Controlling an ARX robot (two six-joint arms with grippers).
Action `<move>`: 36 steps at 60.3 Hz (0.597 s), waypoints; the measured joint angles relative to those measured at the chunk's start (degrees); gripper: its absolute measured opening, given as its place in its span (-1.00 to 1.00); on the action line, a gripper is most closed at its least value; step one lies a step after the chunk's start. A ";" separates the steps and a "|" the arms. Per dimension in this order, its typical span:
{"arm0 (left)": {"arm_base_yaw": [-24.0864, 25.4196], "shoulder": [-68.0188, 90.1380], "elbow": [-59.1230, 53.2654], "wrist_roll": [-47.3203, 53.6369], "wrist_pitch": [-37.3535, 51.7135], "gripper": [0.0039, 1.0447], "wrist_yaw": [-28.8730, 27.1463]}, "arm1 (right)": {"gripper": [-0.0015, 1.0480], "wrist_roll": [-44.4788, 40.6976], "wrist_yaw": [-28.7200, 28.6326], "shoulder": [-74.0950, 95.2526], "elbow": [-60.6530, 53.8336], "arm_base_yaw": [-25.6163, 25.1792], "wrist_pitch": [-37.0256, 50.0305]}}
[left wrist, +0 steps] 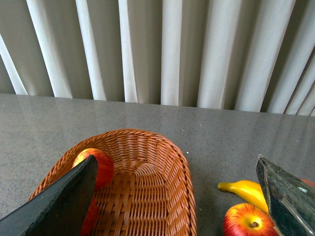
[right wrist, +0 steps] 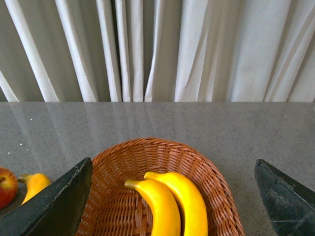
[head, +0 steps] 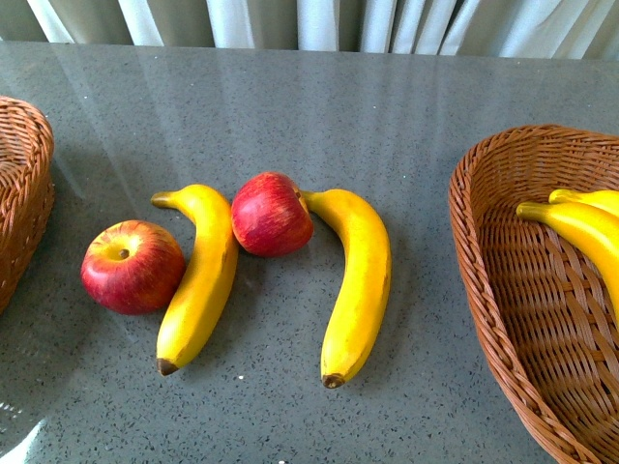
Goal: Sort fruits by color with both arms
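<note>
On the grey table lie two red apples [head: 132, 266] [head: 271, 213] and two yellow bananas [head: 203, 275] [head: 360, 280], close together in a row. Neither arm shows in the front view. My left gripper [left wrist: 174, 206] hangs open over the left wicker basket [left wrist: 184, 187], where two red apples rest, partly hidden behind one finger. My right gripper [right wrist: 172, 206] is open above the right wicker basket [right wrist: 216, 182], which holds two bananas [right wrist: 162, 206] [right wrist: 189, 201]. Nothing sits between either pair of jaws.
The left basket [head: 24, 184] sits at the table's left edge and the right basket [head: 484, 251] at its right edge. White curtains [head: 309, 19] hang behind the table's far edge. Bare grey tabletop [head: 319, 106] lies beyond the fruits.
</note>
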 joint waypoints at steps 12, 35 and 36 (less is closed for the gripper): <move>0.00 0.00 0.00 0.00 0.00 0.83 0.00 | 0.82 -0.02 0.00 0.00 0.00 0.00 0.00; 0.00 0.00 0.00 0.00 0.00 0.83 0.00 | 0.82 0.00 0.00 0.00 0.00 0.00 0.00; 0.00 0.00 0.00 0.00 0.00 0.83 0.00 | 0.82 -0.02 0.00 0.00 0.00 0.00 0.00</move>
